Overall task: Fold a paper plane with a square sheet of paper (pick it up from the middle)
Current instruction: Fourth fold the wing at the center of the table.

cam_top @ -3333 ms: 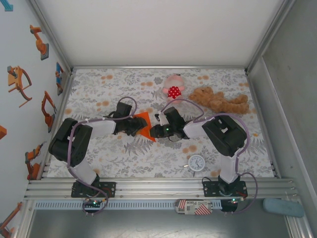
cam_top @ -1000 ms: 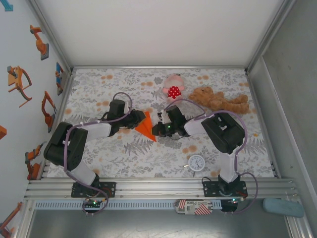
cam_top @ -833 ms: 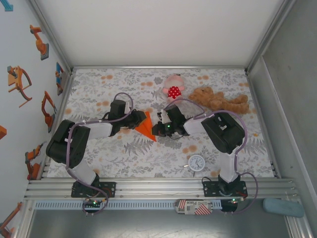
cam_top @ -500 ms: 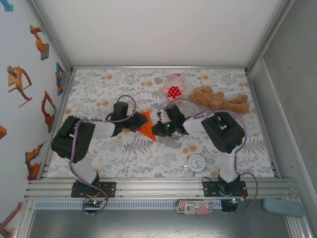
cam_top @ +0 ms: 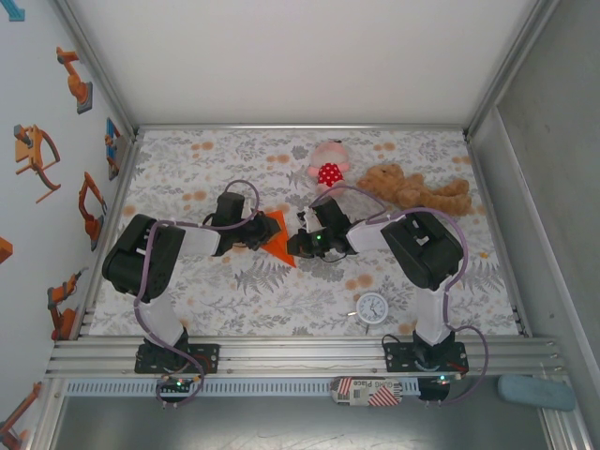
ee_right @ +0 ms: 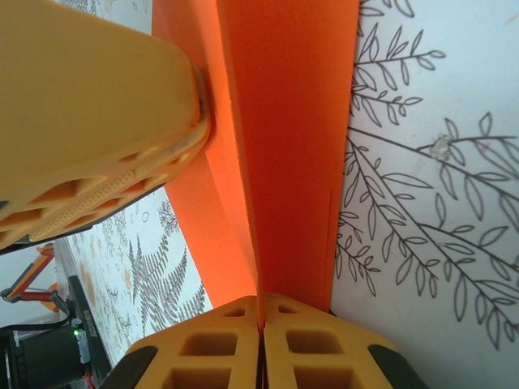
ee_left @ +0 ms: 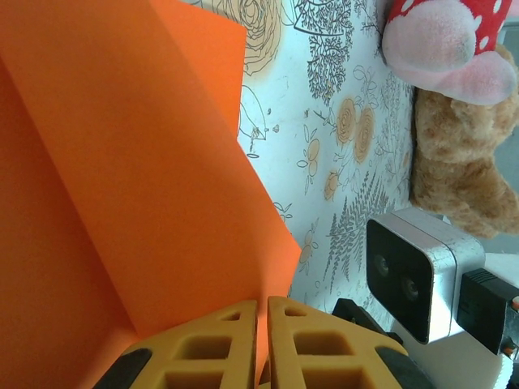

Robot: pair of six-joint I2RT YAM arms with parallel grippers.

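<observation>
Mid-fold, I judge: the square sheet of paper (cam_top: 278, 240), an orange wedge, lies mid-table (cam_top: 187, 291), my left pincer (ee_left: 262, 336) and right pincer (ee_right: 261, 334) each pinching an opposite edge; next needs an even, steady crease.

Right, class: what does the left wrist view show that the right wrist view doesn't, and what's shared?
Left wrist, of the two: the spotted pink plush, brown teddy, the other arm's camera. Right wrist, of the two: a finger of the left claw pressing the orange paper. Both: that paper, pinched by left claw or right claw respectively, over floral cloth.
</observation>
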